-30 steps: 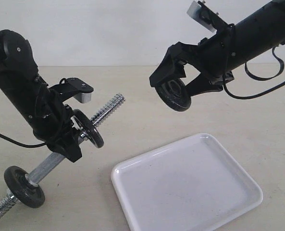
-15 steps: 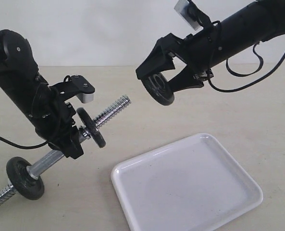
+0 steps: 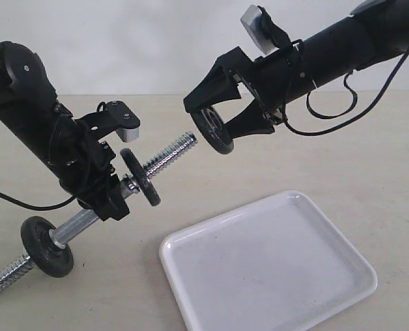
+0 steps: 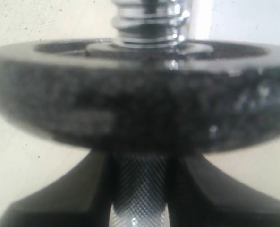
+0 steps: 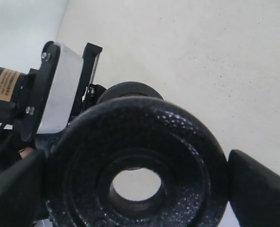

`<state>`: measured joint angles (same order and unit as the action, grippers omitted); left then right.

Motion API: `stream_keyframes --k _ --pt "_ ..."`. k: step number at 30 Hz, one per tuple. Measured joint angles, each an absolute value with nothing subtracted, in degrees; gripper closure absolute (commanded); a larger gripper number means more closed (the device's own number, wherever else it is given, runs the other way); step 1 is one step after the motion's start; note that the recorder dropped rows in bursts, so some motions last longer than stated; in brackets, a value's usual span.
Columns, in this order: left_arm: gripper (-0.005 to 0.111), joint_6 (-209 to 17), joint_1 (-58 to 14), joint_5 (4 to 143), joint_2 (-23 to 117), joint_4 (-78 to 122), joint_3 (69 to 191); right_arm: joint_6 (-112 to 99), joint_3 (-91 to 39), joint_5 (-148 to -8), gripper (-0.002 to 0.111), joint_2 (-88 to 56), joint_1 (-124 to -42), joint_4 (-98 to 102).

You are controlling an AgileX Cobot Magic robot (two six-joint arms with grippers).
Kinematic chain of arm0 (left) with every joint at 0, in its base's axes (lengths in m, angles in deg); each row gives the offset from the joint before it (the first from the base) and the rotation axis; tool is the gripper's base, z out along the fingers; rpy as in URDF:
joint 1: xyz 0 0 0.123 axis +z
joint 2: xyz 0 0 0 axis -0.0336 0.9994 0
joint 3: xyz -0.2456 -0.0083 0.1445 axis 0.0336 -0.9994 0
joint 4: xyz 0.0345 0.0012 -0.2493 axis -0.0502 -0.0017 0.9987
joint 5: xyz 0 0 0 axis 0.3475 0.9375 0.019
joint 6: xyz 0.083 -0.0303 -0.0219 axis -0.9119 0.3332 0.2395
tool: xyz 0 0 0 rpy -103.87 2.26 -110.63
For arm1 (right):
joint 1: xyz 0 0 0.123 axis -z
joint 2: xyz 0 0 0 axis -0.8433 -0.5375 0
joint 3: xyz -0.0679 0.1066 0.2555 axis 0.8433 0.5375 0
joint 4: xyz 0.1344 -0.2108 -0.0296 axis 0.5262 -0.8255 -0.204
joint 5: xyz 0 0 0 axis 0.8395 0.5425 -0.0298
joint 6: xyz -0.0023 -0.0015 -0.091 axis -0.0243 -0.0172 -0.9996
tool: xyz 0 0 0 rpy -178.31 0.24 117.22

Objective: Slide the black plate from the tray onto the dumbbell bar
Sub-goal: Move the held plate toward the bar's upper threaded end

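Tray: we saw it at the bench's front edge, toward the right corner.
Left gripper: clamped on the dumbbell bar near the left edge.
Right gripper: clamped on the black plate, aloft just off the bar's threaded tip.
Risk: we judged a misaligned hole would snag the threads.

A beige table meets a white wall. One black disc stands on edge, low at the left. A second disc sits tilted, higher, to its right.
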<state>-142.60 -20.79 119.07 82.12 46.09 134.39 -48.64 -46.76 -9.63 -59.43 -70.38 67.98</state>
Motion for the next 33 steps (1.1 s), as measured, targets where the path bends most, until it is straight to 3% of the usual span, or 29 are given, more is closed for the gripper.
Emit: stream_keyframes --k 33 --pt "0.102 -148.37 -20.79 118.72 82.12 49.3 134.27 -51.89 -47.55 -10.06 0.108 -65.18 -70.24 74.42"
